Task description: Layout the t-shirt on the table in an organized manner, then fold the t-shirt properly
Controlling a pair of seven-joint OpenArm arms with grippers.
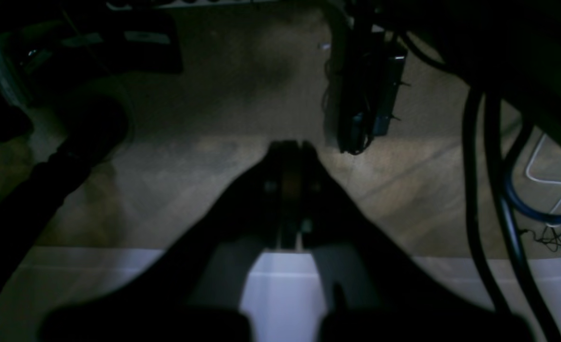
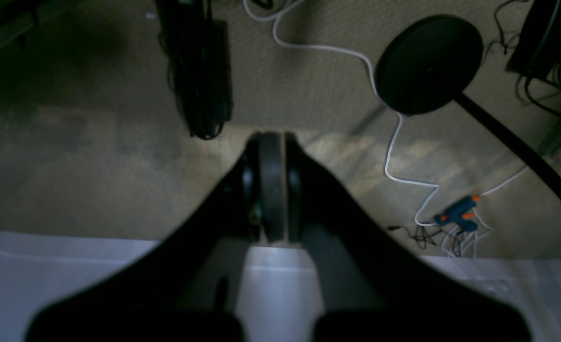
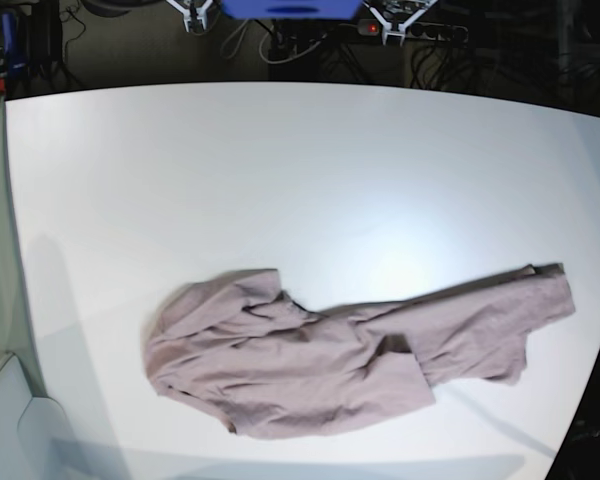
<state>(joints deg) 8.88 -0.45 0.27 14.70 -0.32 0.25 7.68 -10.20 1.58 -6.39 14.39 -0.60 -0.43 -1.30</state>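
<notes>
T-shirt: the t-shirt (image 3: 330, 355) lies crumpled and unfolded on the table (image 3: 280, 170), close to its near edge; the bunched body sits toward the near-left, and a long twisted part runs out to the right edge.
Table surface: bare white around the shirt, with nothing lying on the fabric or between it and the far edge.
Arms: both show at the top of the base view.
Left gripper: the left gripper (image 1: 290, 147) has its dark fingers pressed together and holds nothing; it hangs past the table edge, over the carpeted floor (image 1: 204, 190).
Right gripper: the right gripper (image 2: 272, 140) is likewise closed and empty, past the table edge above the floor.
Under left wrist: black cables (image 1: 485, 180) hang at the right and a dark power strip (image 1: 371, 95) lies ahead.
Under right wrist: a round black stand base (image 2: 428, 64), a white cord (image 2: 394, 142) snaking across the carpet, and a blue-and-orange glue gun (image 2: 459, 213).
Beyond far edge: a blue object (image 3: 290, 8) and tangled wiring, dim.
</notes>
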